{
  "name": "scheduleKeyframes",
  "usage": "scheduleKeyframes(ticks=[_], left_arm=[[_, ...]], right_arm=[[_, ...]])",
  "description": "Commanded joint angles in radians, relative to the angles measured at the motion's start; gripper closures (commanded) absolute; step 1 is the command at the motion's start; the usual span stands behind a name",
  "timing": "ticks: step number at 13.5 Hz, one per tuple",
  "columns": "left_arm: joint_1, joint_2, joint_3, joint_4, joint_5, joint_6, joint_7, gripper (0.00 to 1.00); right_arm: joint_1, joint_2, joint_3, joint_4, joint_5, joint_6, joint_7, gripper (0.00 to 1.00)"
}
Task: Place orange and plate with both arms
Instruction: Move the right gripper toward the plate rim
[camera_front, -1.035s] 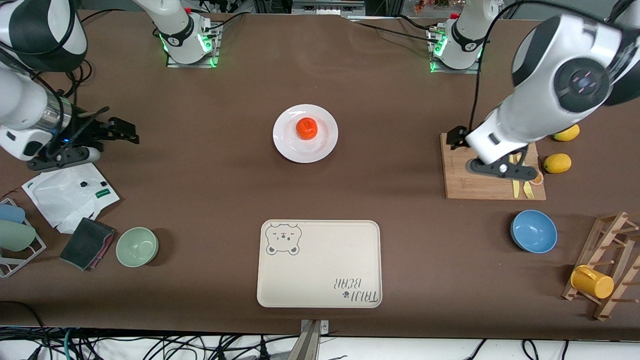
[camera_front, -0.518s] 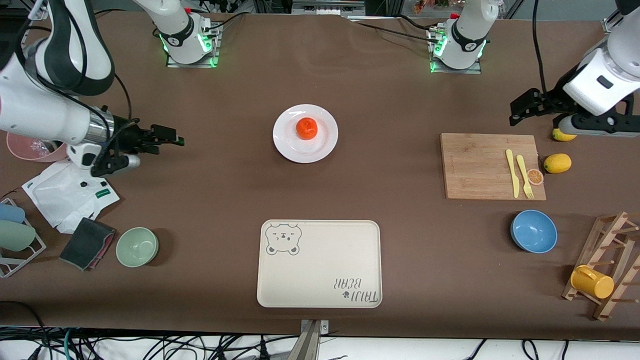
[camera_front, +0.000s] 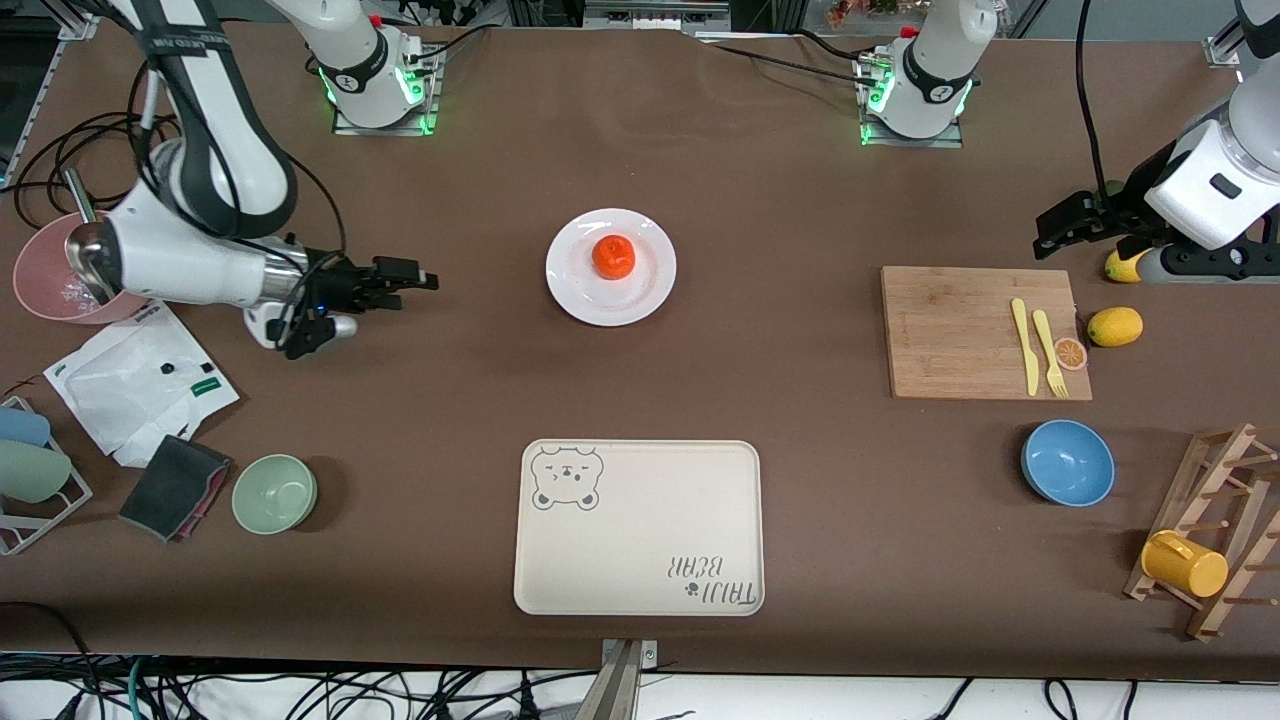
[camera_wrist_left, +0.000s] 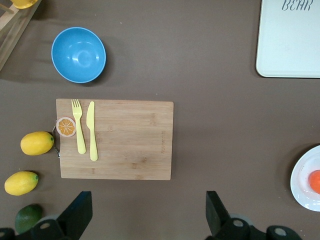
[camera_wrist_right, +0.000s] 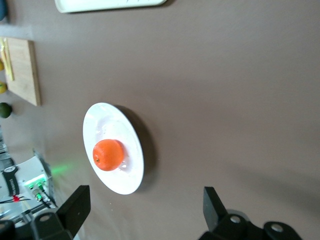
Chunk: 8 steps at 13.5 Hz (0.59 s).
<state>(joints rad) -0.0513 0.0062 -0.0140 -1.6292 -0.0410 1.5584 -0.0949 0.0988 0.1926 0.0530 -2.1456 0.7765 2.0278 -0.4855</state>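
Front view: the orange (camera_front: 613, 257) sat on the plate (camera_front: 640, 293) mid-worktop, untouched; right hand (camera_front: 405, 279) wide, empty, beside the plate; left hand (camera_front: 1062, 222) wide over the worktop by the cutting board (camera_front: 960, 335).
Left wrist view: approach step; cutting board, blue bowl (camera_wrist_left: 78, 54) below.
Right wrist view: path looked clear; next, close on the plate rim.

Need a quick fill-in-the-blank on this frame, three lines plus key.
1. The orange sits on the ____.
2. Nearer the camera than the plate lies the ____.
3. The fork and knife lie on the ____.
Missing: plate; tray; board.
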Motion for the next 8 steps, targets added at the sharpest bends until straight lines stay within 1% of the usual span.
scheduleKeyframes(ticks=[1,2,5,7,8], left_arm=[[-0.015,-0.012,0.012,0.008,-0.008,-0.02,0.007,0.0],[-0.015,-0.012,0.011,0.008,-0.008,-0.02,0.007,0.0],[-0.015,-0.014,0.008,0.009,-0.008,-0.02,0.012,0.0],[-0.015,-0.014,0.006,0.009,-0.007,-0.02,0.009,0.0],[-0.016,-0.014,0.006,0.009,-0.007,-0.021,0.008,0.0]], right_arm=[[-0.004,-0.01,0.071,-0.106,0.137,0.106,-0.091,0.0],[-0.004,-0.009,0.102,-0.135,0.182,0.149,-0.109,0.0],[-0.002,0.01,0.223,-0.192,0.315,0.283,-0.133,0.0],[0.001,0.045,0.298,-0.212,0.418,0.374,-0.162,0.0],[0.001,0.069,0.323,-0.214,0.47,0.405,-0.209,0.0]])
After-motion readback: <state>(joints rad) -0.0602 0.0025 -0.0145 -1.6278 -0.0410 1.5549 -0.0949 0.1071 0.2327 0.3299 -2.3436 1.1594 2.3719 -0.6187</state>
